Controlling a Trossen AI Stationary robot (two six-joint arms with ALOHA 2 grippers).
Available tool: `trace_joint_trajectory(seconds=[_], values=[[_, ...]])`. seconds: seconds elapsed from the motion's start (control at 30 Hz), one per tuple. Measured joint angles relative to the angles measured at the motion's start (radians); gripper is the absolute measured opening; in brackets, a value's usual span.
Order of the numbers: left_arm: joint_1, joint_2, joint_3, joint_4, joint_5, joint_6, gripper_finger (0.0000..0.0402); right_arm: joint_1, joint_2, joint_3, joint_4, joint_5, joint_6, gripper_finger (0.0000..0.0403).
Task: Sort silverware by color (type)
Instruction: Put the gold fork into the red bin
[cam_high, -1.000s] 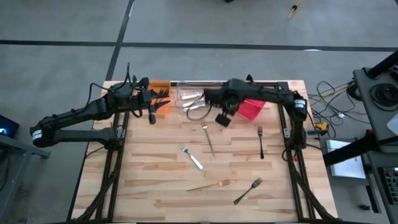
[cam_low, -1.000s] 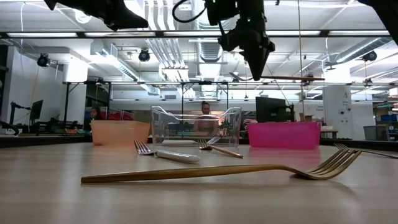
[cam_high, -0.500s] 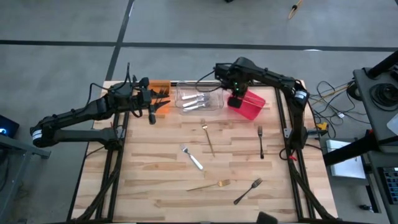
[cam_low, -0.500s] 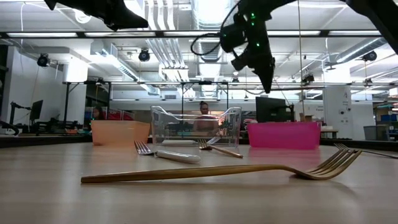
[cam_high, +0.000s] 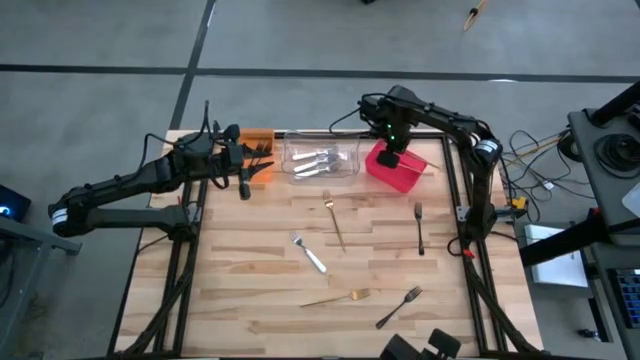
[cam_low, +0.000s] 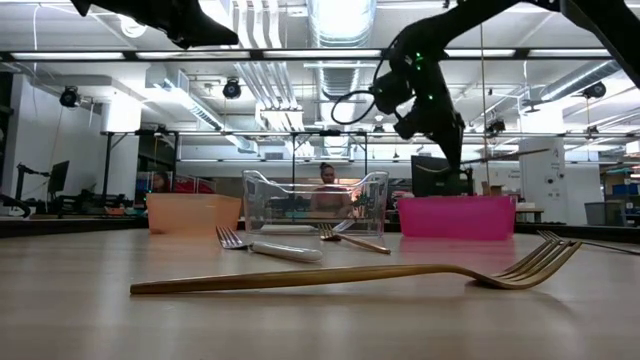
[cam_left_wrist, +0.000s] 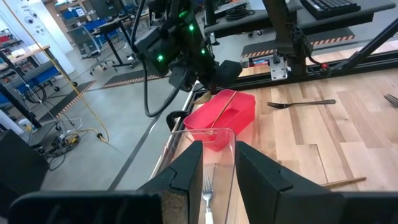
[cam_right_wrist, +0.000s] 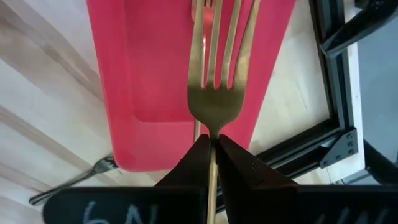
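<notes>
The right gripper, jaws clamped on a gold fork at its slim neck, hangs over the red bin; light, stiff and slick, it could swivel, while the left gripper waits, jaws apart, by the orange bin

held gold fork: pinched by its neck in the right pincer, tines pointing away from it, over the red bin.
gold fork in bin: its tines and part of its handle show, beyond the held one.
silver utensils: in the clear bin, beside the right pincer.
gold fork, silver fork, black fork: flat on the bench, nearer the front than the right pincer.
second gold fork, second black fork: farthest from it, near the front edge.
</notes>
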Motion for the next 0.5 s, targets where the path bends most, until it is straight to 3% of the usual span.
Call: trace_joint_trajectory(seconds=[0.5], values=[[0.0,0.0,0.0,-0.007,0.0,0.0,0.0076,0.001,0.0,-0.094,0.17,0.0,-0.029,0.0009]])
